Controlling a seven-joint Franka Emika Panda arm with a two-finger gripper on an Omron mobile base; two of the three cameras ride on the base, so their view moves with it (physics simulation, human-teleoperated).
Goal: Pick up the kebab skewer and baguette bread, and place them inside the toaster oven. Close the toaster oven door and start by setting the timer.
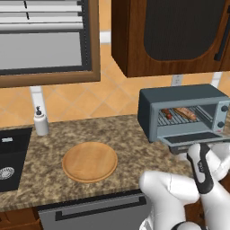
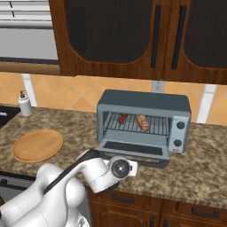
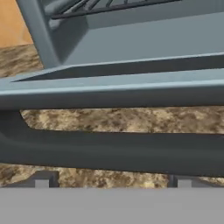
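Note:
The slate grey-blue toaster oven [image 1: 179,96] [image 2: 144,102] stands on the counter with its door [image 1: 193,137] [image 2: 133,148] dropped flat open. On the wire rack inside lie the kebab skewer [image 1: 167,113] [image 2: 123,118] to the left and the baguette bread [image 1: 185,113] [image 2: 142,123] to the right. My gripper [image 3: 113,180] is open and empty, just in front of the lowered door. In the hand view the door's bar handle [image 3: 113,153] runs across close above the fingertips [image 3: 41,179], and the door's front edge [image 3: 113,89] is beyond it.
An empty round wooden plate [image 1: 90,161] [image 2: 37,145] lies on the granite counter left of the oven. A soap dispenser [image 1: 41,121] [image 2: 25,104] and a dark sink [image 1: 9,157] are further left. Wooden cabinets [image 2: 133,35] hang above. Two knobs [image 2: 180,125] sit on the oven's right panel.

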